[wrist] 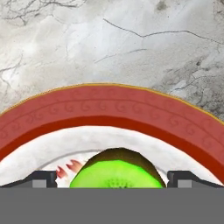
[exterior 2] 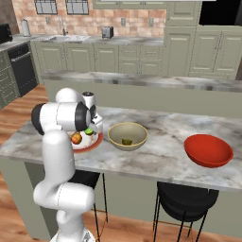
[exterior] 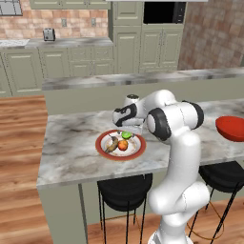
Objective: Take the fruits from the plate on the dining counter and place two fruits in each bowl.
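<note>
Now plate three fruits, tan bowl lime

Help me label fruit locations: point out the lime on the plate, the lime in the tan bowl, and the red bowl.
lime on the plate (wrist: 114,173), hand view, top skin.
lime in the tan bowl (exterior 2: 126,141), right base view, its middle.
red bowl (exterior 2: 208,150), right base view, inner wall.

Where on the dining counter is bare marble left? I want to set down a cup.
Bare marble lies left of the plate toward the counter's end, and between the tan bowl and the red bowl. It is crowded over the plate, where the open gripper straddles a lime.
</note>
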